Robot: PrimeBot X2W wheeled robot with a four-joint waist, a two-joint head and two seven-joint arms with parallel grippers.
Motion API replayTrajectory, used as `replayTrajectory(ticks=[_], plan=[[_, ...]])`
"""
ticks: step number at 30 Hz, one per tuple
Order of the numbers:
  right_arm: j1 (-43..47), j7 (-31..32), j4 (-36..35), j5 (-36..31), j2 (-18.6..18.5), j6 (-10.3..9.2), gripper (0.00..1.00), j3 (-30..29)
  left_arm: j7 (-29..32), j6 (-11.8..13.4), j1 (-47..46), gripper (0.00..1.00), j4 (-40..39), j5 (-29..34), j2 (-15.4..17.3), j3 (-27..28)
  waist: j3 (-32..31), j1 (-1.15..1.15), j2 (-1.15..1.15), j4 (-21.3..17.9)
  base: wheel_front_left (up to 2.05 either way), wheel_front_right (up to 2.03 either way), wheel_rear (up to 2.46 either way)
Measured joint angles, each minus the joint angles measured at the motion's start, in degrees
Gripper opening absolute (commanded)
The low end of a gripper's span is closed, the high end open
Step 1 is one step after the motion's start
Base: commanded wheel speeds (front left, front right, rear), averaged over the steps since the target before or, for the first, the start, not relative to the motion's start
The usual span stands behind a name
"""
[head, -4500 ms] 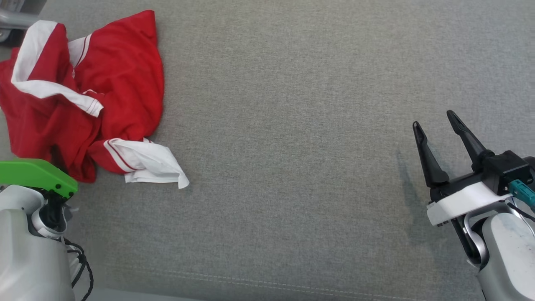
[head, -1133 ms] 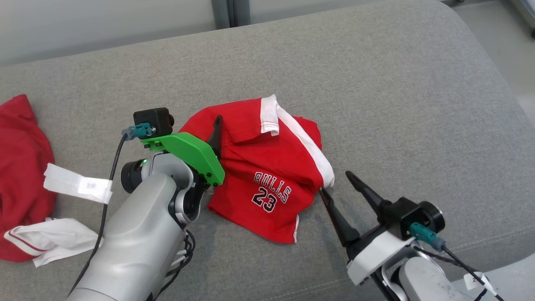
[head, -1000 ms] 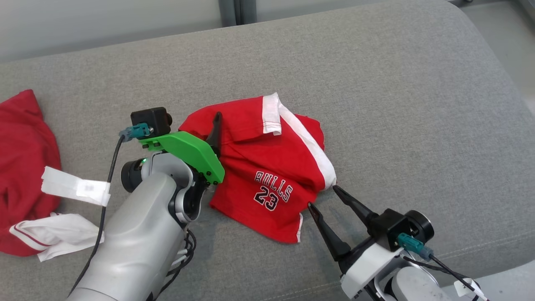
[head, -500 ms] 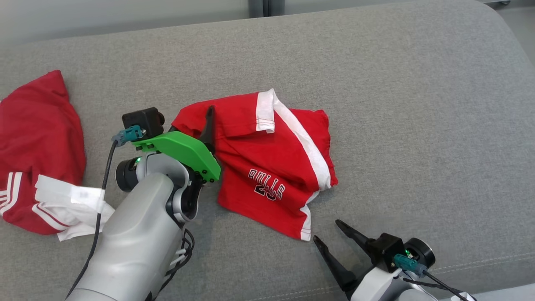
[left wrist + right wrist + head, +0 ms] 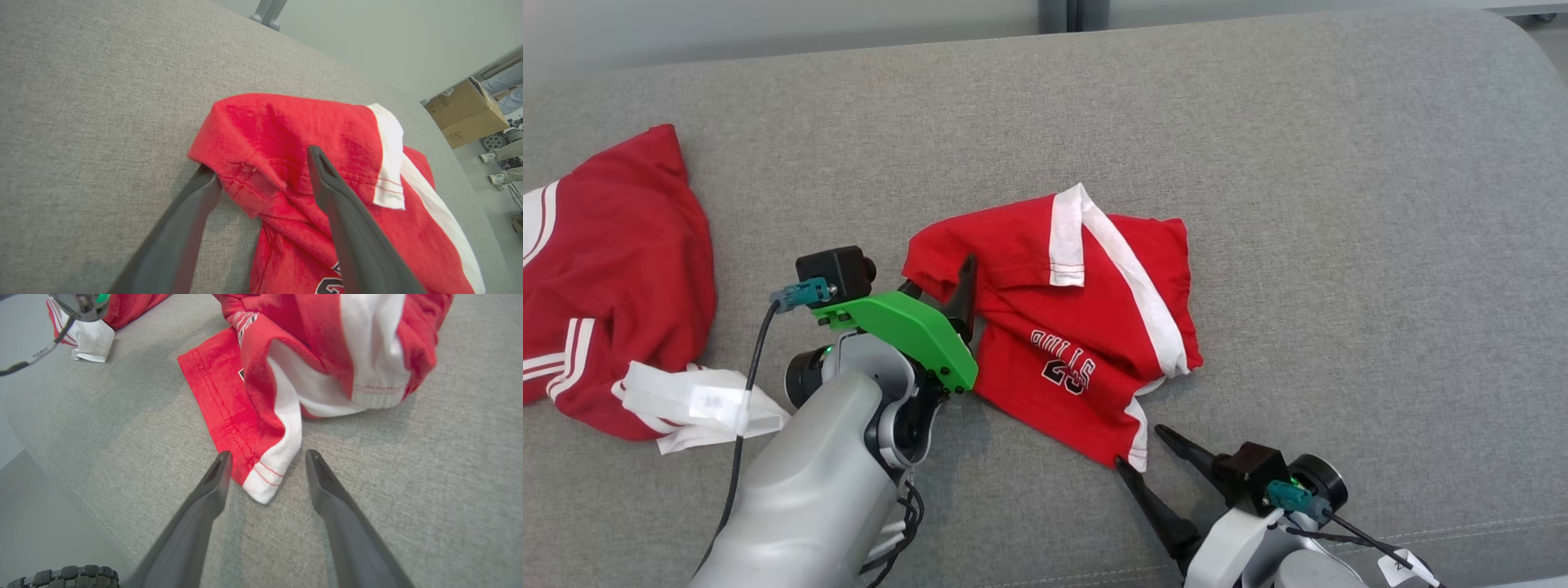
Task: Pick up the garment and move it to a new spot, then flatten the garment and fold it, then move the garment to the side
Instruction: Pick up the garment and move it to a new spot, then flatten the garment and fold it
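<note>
Both wide: left gripper (image 5: 261,163) straddled a folded corner of the red Bulls shorts (image 5: 1086,327), right gripper (image 5: 268,455) straddled their white-trimmed hem corner; deeper bite needed before closing.

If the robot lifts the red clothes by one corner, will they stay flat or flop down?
Probably flop: the red garment lies creased and folded over itself, like soft cloth. Likely light too, as its stitched hem looks thin. Pushed, it would probably bunch up, since the grey cushion looks rough.
</note>
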Motion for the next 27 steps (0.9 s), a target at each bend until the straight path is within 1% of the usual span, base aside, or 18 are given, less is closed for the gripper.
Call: replayTrajectory(ticks=[2,3,5,6,12,13,14,15,16,17,18,19,20,21,23,25,26,27], plan=[[-0.3,0.0,0.4,0.1,0.0,0.0,0.95,0.2,0.5,0.0,0.0,1.0,0.0,0.0,0.0,-0.4,0.0,0.0,0.0,0.1,0.0,0.0,0.0],[-0.6,0.0,0.6,0.2,0.0,0.0,0.92,0.3,0.9,0.0,0.0,1.0,0.1,0.0,0.0,-0.7,-0.1,0.0,0.0,0.1,0.0,0.0,0.0],[-1.0,0.0,0.9,0.7,0.0,0.0,0.89,0.4,1.6,0.0,0.0,1.0,0.2,0.0,0.0,-1.5,-0.2,0.0,0.0,0.2,0.0,0.0,0.0],[-1.0,0.0,1.1,1.0,0.0,0.0,0.9,0.4,1.8,0.0,0.0,1.0,0.3,0.1,0.0,-1.6,-0.2,0.0,0.0,0.2,0.0,0.0,0.0],[-1.3,0.0,2.2,2.1,0.0,0.0,0.78,0.8,3.2,0.0,0.5,1.0,0.4,0.9,0.3,-2.2,-0.5,0.0,0.0,0.5,0.0,0.0,0.0],[-1.4,0.0,2.3,2.2,0.0,0.0,0.72,0.8,3.2,0.0,0.8,1.0,0.4,1.3,0.6,-2.3,-0.5,0.0,0.0,0.6,0.0,0.0,0.0],[-1.5,0.0,2.5,2.5,0.0,0.0,0.69,0.8,3.3,0.0,1.3,1.0,0.3,1.3,1.0,-2.3,-0.6,0.0,0.0,0.6,0.0,0.0,0.0],[-1.6,0.0,2.7,2.6,0.0,0.0,0.63,0.9,3.3,0.0,1.8,1.0,0.3,1.3,1.4,-2.3,-0.6,0.0,0.0,0.7,0.0,0.0,0.0],[-1.7,0.0,3.1,2.7,0.0,0.0,0.45,0.9,3.3,0.0,2.3,1.0,0.2,1.3,1.7,-2.3,-0.6,0.0,0.0,0.8,0.0,0.0,0.0],[-1.7,0.0,3.5,3.1,0.0,0.0,0.4,1.0,3.3,0.0,2.7,1.0,0.0,1.3,2.0,-2.3,-0.6,0.0,0.0,0.9,0.0,0.0,0.0],[-1.7,0.0,3.9,3.2,0.0,0.0,0.3,1.1,3.5,0.0,3.1,1.0,-0.3,1.2,2.2,-2.3,-0.7,0.0,0.0,1.1,0.0,0.0,0.0],[-1.7,0.0,4.3,3.3,-0.1,0.0,0.18,1.2,3.5,0.0,3.5,1.0,-0.7,1.2,2.4,-2.3,-0.7,0.0,0.0,1.2,0.0,0.0,0.0],[-1.7,0.0,4.5,3.6,-0.1,0.0,0.17,1.0,3.5,0.0,3.6,1.0,-1.1,1.2,2.5,-2.5,-0.7,0.0,0.0,1.3,0.0,0.0,0.0],[-1.7,0.0,4.7,3.6,-0.2,0.0,0.25,0.8,3.6,0.0,3.7,1.0,-1.5,1.2,2.7,-2.7,-0.8,0.0,0.0,1.5,0.0,0.0,0.0],[-1.7,0.0,5.3,3.6,-0.4,0.0,0.46,0.2,3.8,0.0,3.8,1.0,-2.0,1.2,3.0,-2.9,-0.8,0.0,0.0,1.9,0.0,0.0,0.0],[-1.8,0.0,5.8,3.6,-0.9,0.0,0.46,0.2,3.7,0.0,4.3,1.0,-3.0,1.2,3.4,-2.4,-1.0,0.0,0.0,2.2,0.0,0.0,0.0],[-1.9,0.0,6.0,3.6,-1.0,0.0,0.44,0.3,3.7,0.0,4.6,1.0,-3.3,1.2,3.6,-2.1,-1.0,0.0,0.0,2.3,0.0,0.0,0.0],[-1.9,0.0,6.3,3.7,-1.0,0.01,0.4,0.4,3.5,0.0,4.8,1.0,-3.5,1.2,3.8,-1.9,-1.1,0.0,0.0,2.4,0.0,0.0,0.0]])
